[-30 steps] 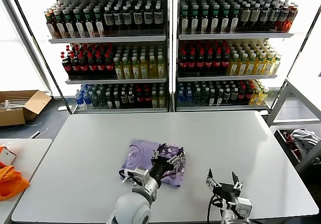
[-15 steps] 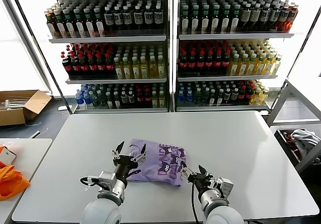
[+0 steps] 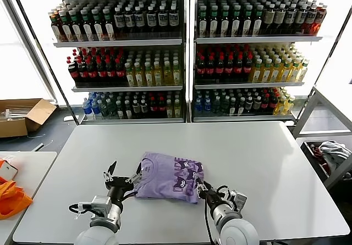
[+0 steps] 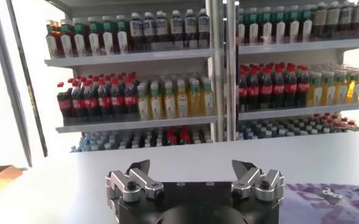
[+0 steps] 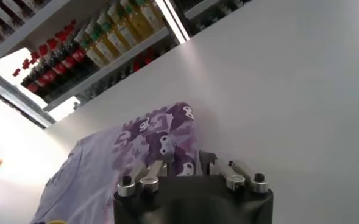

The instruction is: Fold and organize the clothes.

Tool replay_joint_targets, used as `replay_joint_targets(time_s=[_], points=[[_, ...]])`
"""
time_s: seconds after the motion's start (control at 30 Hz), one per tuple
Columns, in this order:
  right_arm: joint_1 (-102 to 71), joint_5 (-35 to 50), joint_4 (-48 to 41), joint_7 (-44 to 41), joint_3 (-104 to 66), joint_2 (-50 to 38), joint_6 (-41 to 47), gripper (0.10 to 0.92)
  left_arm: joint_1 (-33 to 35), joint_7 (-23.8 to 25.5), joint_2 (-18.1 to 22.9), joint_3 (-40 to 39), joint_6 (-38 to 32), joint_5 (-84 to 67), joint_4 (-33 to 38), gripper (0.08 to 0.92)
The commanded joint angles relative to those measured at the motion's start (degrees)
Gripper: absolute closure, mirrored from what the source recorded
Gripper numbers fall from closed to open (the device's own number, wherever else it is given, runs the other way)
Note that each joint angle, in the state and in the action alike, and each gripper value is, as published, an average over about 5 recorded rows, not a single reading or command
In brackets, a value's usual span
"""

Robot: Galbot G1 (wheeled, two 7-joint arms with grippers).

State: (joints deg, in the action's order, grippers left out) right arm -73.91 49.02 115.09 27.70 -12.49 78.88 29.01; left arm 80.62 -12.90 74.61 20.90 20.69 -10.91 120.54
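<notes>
While you look at the table [image 3: 264, 162], the purple t-shirt [image 3: 168, 177] lies folded into a small flat pile near the front middle of it, with its dark cartoon print facing up. Your left tool [image 3: 122, 174] sits well above the table just beside the shirt's left edge, and its two fingers are spread wide with nothing between them; one tip looks very near the cloth, but it is too high to touch. Your right tool [image 3: 202, 190] is down at the shirt's near right corner. Its fingers are partly drawn together, and from the right wrist view they seem to be right at the edge of the cloth [image 5: 161, 143], but you cannot tell if they are pinching it or only resting by it. The job looks close to done, with the pile maybe needing a last tidy or a move. Be careful here. If the right tool has only a tiny bit of one layer, a pull could lift that layer alone and open the fold. If it drags sideways, the soft cloth may bunch up and go crooked. If the left tool slides in with its fingers wide, a tip could catch the sleeve or the neck hole and tug the pile apart. Behind the table, the shelves of bottles [image 3: 137, 72] are well away.
</notes>
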Motion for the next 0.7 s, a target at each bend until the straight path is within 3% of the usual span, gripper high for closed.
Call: replay_joint_targets(time_s=[0.03,0.33,0.7], points=[[1.3,1.3,-3.0,-0.6,0.8,0.1,0.0,0.656,2.1,-0.2,-0.2,1.9,-0.1,0.7,0.8,0.177],[0.4,-1.9,-0.9,-1.2,0.2,-1.6,-0.6,0.897,2.6,-0.3,-0.2,1.7,-0.2,0.7,0.6,0.177],[6.0,-5.4,-6.1,-4.7,-7.0,-11.4,4.1,0.917,2.4,-0.5,0.6,0.2,-0.2,0.9,1.0,0.177]])
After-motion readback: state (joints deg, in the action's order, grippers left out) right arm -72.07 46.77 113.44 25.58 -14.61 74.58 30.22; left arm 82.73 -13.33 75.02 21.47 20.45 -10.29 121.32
